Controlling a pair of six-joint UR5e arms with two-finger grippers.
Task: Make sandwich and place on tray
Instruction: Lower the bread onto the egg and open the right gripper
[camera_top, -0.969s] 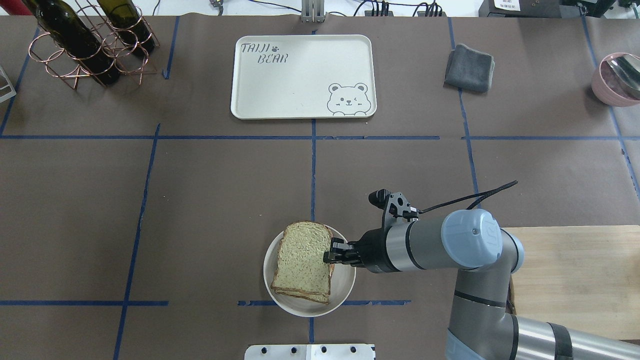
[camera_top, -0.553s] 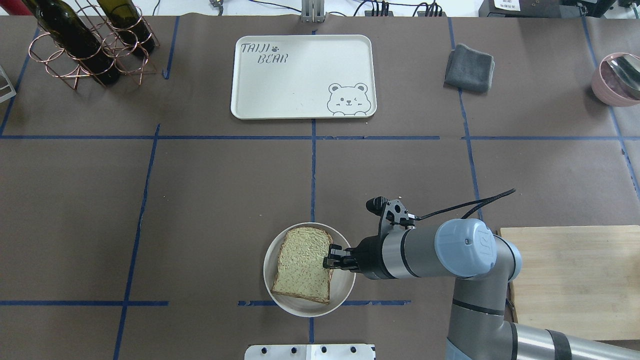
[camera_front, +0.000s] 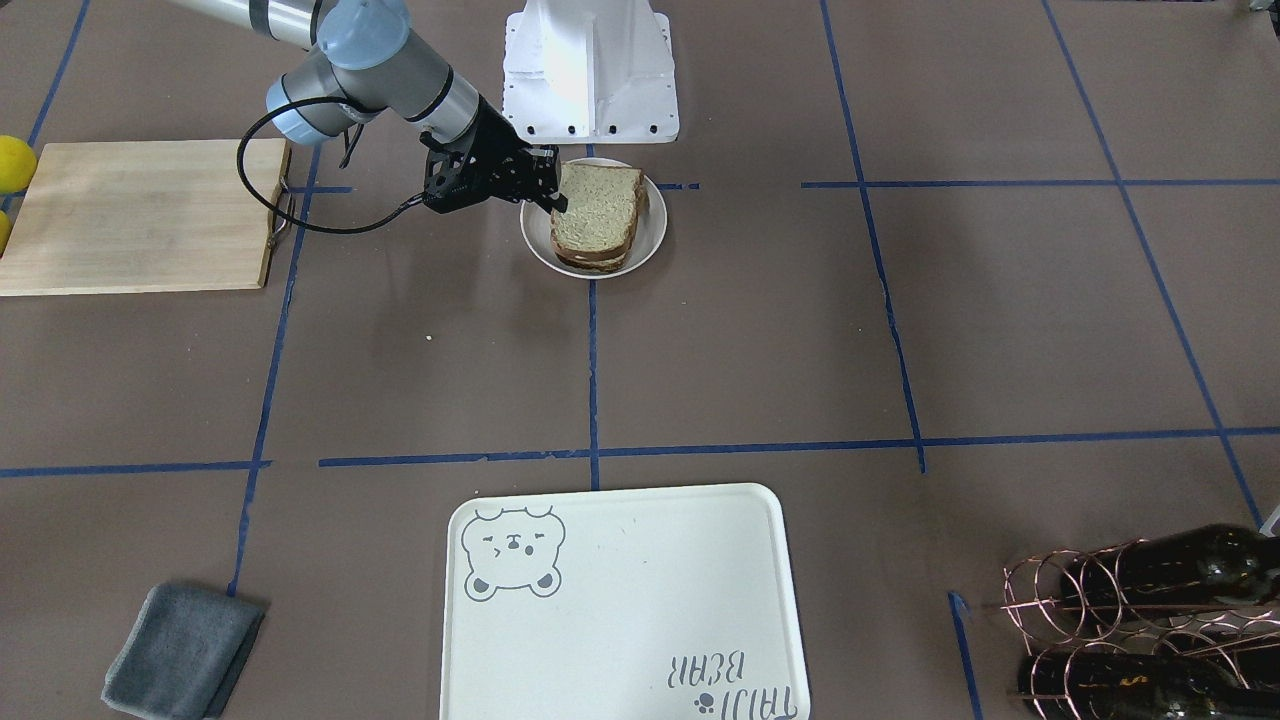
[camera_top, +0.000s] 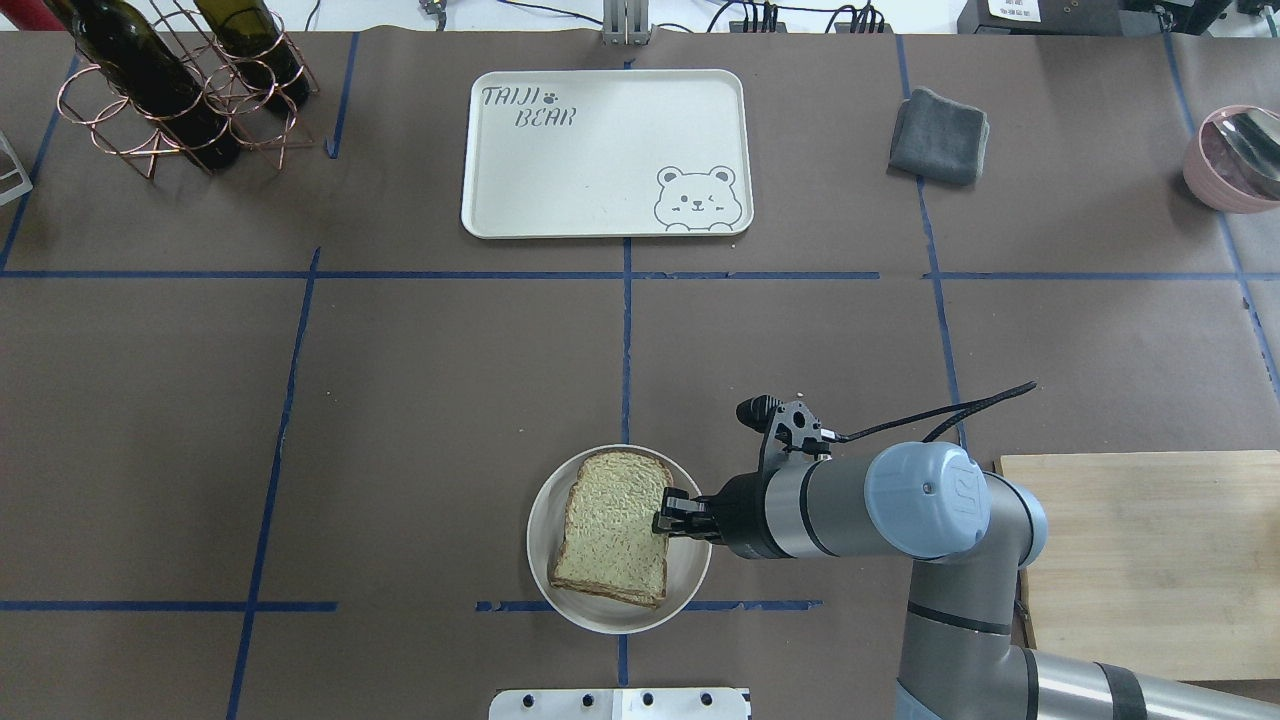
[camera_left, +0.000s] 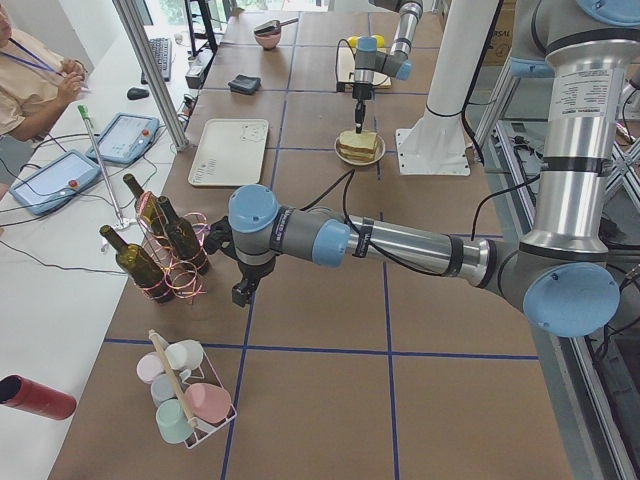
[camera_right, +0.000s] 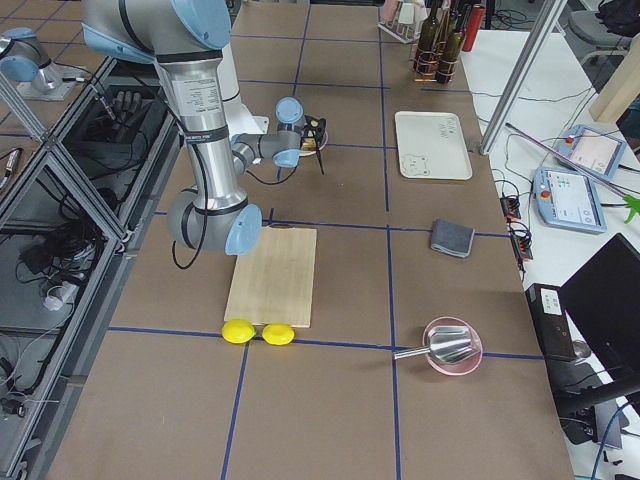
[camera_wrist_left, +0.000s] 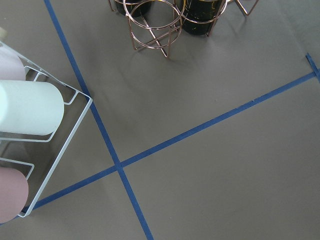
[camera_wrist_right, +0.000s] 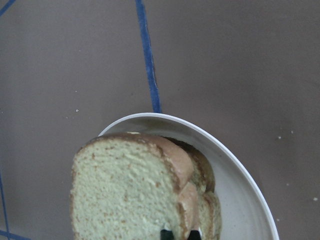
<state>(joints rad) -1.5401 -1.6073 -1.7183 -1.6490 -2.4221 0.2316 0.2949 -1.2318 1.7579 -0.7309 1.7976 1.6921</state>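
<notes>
The sandwich (camera_top: 610, 540) lies on a small round white plate (camera_top: 690, 580) at the near middle of the table: two tan grainy slices with dark crust, stacked almost flush. The egg is hidden between them. My right gripper (camera_top: 663, 520) is at the sandwich's right edge, shut on the top slice's crust; this also shows in the front view (camera_front: 553, 190) and at the bottom of the right wrist view (camera_wrist_right: 180, 234). The cream bear tray (camera_top: 600, 150) lies bare at the far middle. My left gripper (camera_left: 240, 293) hangs near the bottle rack; I cannot tell its state.
A wooden cutting board (camera_top: 1150, 560) lies right of the right arm, with two lemons (camera_right: 258, 332) by its end. A grey cloth (camera_top: 938, 135), a pink bowl (camera_top: 1235, 155) and a copper bottle rack (camera_top: 170, 80) stand along the far side. A wire mug rack (camera_wrist_left: 30, 107) is under the left wrist.
The top slice, held tilted above the lower one a second ago, has come down flat onto it. My right gripper dropped with it and stays at its edge.
</notes>
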